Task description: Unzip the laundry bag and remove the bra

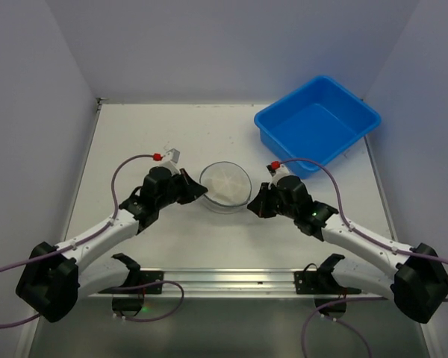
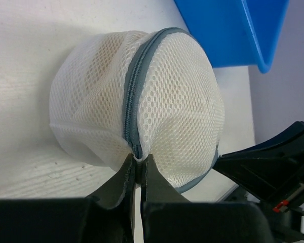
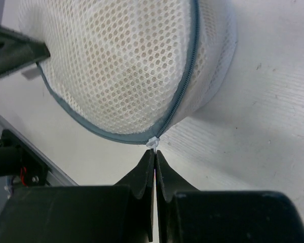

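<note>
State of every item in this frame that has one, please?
Round white mesh laundry bag: puffed out, grey zipper closed where visible.
Blue plastic tub: upright, empty.
Left end effector: shut on the bag's rim at the zipper's end.
Right end effector: shut on the small white zipper pull.

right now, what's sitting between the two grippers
The laundry bag lies between the left gripper and the right gripper, each pinched shut at its rim on opposite sides; the top view shows it.

Top camera overhead, looking down; wrist cameras close, opposite sides, all share laundry bag [image 1: 225, 185].
</note>
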Tool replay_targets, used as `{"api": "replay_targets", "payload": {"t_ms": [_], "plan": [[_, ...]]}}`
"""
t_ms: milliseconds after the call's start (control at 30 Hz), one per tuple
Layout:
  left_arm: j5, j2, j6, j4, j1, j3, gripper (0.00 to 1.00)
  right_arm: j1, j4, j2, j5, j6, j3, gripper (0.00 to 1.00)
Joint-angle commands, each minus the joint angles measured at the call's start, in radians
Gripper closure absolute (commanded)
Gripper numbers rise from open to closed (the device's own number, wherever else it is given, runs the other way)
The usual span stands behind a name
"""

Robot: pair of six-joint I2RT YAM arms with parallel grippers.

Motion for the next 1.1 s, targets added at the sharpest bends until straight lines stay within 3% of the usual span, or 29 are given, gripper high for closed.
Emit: {"api": "replay_targets", "payload": {"t_ms": [0,100,167,267,300,400,600,767,833,967,1067], "plan": [[0.023,0.077,0.217,-0.043,0.04,0.102,1.0,-0.009,-0.081,0.04,-0.048,-0.127,0.031,1.0],[0.052,0.183,0.309,-0.077,0.051,0.219,0.99,0.039,-0.029,0.1,-0.125,-0.116,0.085,1.0],[0.042,0.262,0.32,-0.14,0.063,0.32,0.84,0.072,0.011,0.165,-0.156,-0.09,0.133,1.0],[0.055,0.309,0.245,-0.124,0.084,0.396,0.48,0.128,0.112,0.261,-0.205,-0.018,0.203,1.0],[0.061,0.309,0.225,-0.115,0.087,0.403,0.2,0.133,0.148,0.284,-0.208,0.009,0.222,1.0],[0.04,0.284,0.164,-0.169,0.089,0.423,0.01,0.136,0.195,0.35,-0.196,0.04,0.283,1.0],[-0.046,0.149,0.07,-0.278,0.089,0.298,0.0,0.136,0.218,0.416,-0.176,0.048,0.361,1.0],[0.121,0.086,-0.066,-0.097,0.084,0.153,0.09,0.139,0.249,0.43,-0.195,0.063,0.352,1.0],[0.147,0.094,-0.091,-0.022,0.068,0.124,0.15,0.141,0.258,0.433,-0.195,0.07,0.338,1.0],[0.101,0.128,-0.094,-0.019,0.012,0.127,0.26,0.145,0.281,0.425,-0.199,0.085,0.315,1.0],[0.086,0.149,-0.114,-0.008,0.0,0.11,0.43,0.147,0.289,0.419,-0.208,0.091,0.308,1.0]]}}
